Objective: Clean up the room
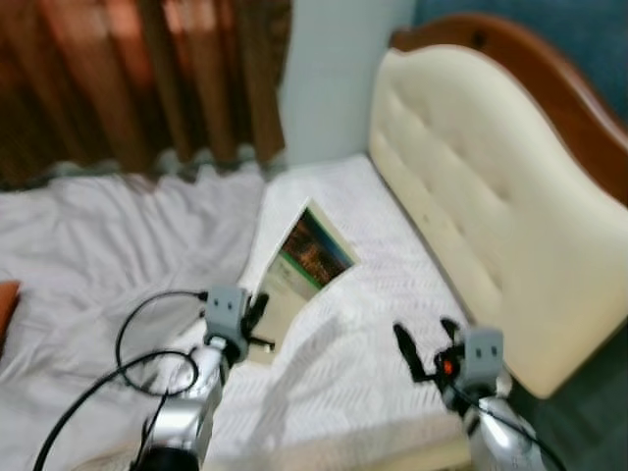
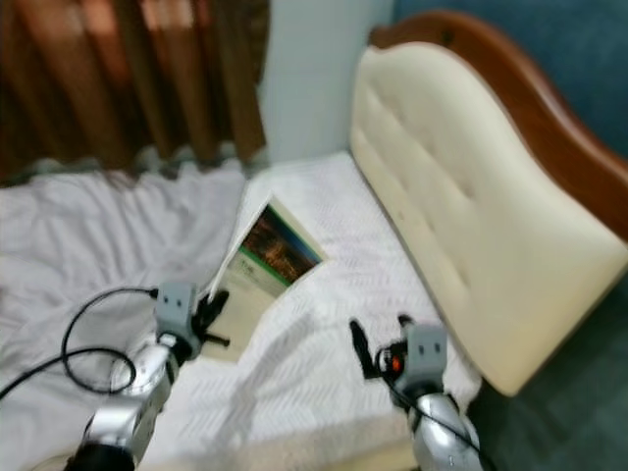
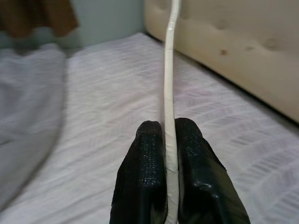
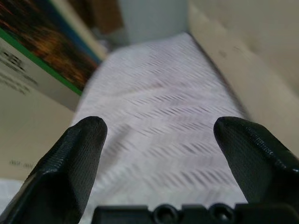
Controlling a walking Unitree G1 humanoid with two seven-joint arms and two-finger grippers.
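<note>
I'm pinching the thin cream-covered book (image 1: 306, 263) edgewise in my left gripper (image 3: 169, 154), lifting steadily; right gripper (image 4: 159, 140) is hovering wide open.

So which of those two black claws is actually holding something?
The left gripper: its two black fingers are pinched shut on the edge of the thin white booklet with the picture cover. The right gripper is open above the white bed sheet.

The eye views look down from the head onto the bed (image 1: 373, 294), headboard (image 1: 471, 177) at 2 o'clock. Each wrist view looks close along its fingers over the same bed.
</note>
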